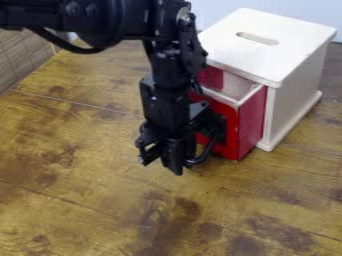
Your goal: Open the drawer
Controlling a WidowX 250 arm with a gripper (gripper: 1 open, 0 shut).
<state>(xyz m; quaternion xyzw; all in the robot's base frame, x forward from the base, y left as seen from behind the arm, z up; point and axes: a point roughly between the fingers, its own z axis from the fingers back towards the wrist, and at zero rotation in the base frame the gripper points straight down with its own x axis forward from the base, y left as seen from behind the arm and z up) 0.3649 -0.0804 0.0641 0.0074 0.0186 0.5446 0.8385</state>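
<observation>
The drawer point(234, 128) has a red front and a red side, and it stands partly pulled out of the cream box point(287, 62). Its black loop handle point(209, 148) sticks out from the red front toward the lower left. My gripper point(173, 164) points straight down on the end of the black arm, right at that handle. The fingers point(163, 158) are shut on the handle, and the arm hides part of the loop and the drawer's left edge.
The cream box has a slot point(257, 40) in its top and sits at the back right of the wooden table point(80, 200). The table's edge runs along the upper left point(16, 62).
</observation>
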